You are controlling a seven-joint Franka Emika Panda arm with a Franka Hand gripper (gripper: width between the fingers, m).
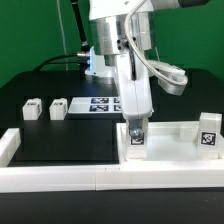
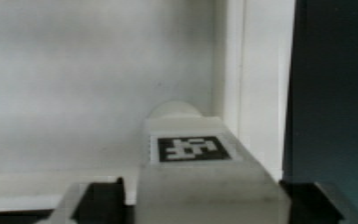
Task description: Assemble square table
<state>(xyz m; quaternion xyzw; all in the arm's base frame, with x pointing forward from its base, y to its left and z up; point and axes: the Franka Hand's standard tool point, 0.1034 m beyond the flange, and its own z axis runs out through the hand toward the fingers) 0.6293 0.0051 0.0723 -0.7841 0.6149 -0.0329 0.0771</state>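
Over the white tabletop slab point(image 1: 176, 130) my gripper point(image 1: 135, 133) is clamped on one tagged leg point(image 2: 194, 150), not visibly seated yet, while a second leg point(image 1: 32, 110) and third leg point(image 1: 57, 108) lie loose at the exterior view's left, so I judge most remains.

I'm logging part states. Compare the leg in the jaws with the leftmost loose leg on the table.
The held leg is clamped in the jaws of the gripper; the leftmost loose leg lies free, with nothing gripping it. The held leg is at the square slab; the loose leg rests on the black table, at the exterior view's left, apart from the slab. Both are short, white and tagged.
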